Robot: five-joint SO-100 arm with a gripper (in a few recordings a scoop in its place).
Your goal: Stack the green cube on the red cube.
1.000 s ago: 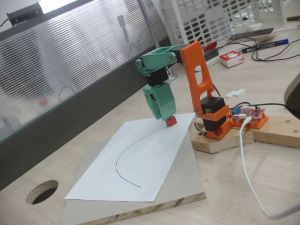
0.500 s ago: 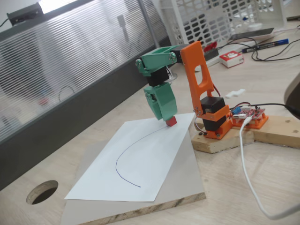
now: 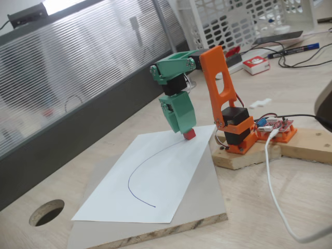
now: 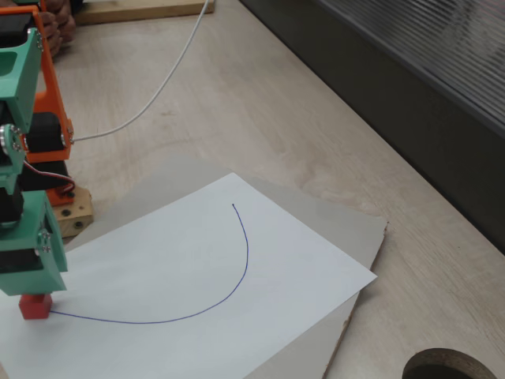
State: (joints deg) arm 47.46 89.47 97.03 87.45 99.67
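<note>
A wooden table (image 3: pixel 259 207) carries a grey board (image 3: pixel 207 197) (white paper (image 3: pixel 155 181) on top).

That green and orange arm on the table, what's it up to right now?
The arm's gripper points straight down over the red cube, which sits on the white paper at one end of a drawn curve. In the other fixed view the gripper rests right on top of that cube. A green cube can't be made out, so whether one is held is unclear.
</note>
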